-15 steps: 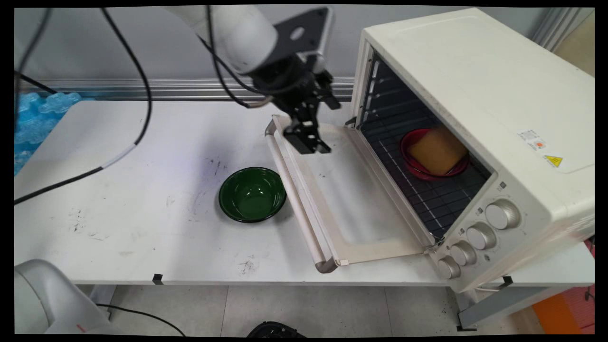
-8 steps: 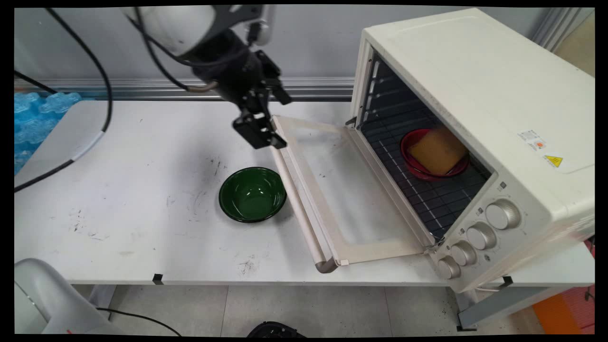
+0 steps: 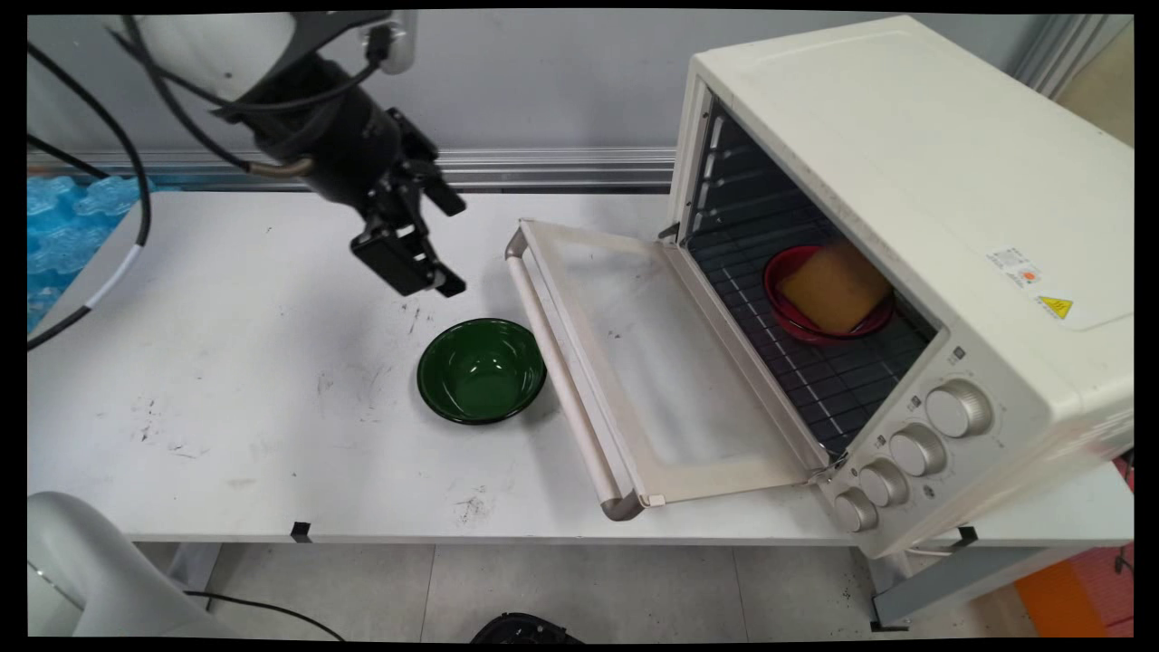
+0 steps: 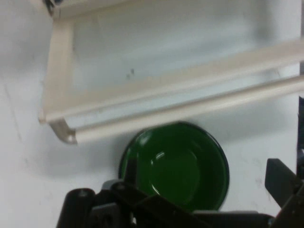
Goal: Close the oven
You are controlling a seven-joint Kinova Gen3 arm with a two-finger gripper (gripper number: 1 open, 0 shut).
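"Starting with the main view, where is the gripper [image 3: 439, 244] found?"

"It is held above the table [image 3: 226, 407], on the far-edge side of the green bowl [image 3: 481, 371] and clear of it. Its fingers are spread apart and nothing is gripped."

"And the bowl itself?"

"It is set upright about midway along the table, nearer the near edge than the far one, just beside the door handle [image 3: 561, 380] of the oven [image 3: 905, 136]. The door [image 3: 652, 362] is let down flat. Inside, a red dish [image 3: 783, 272] is seen on the rack with a tan block [image 3: 833, 285] laid in it."

"What is shown in the hand view?"

"The green bowl [image 4: 175, 166] is framed between the released fingers [image 4: 282, 180] of the gripper [image 4: 202, 175], somewhat left of midway. The door handle [image 4: 190, 111] is seen beyond the bowl's rim, and the door [image 4: 156, 52] beyond that. The bowl is not touched."

"What could be judged to go wrong?"

"If the gripper were lowered off-centre, the rim could be struck by a finger and the bowl tipped or pushed against the handle. The enamel looks glossy, so a slip could be expected under a shallow grip. The handle is so close that it could be caught on that side."
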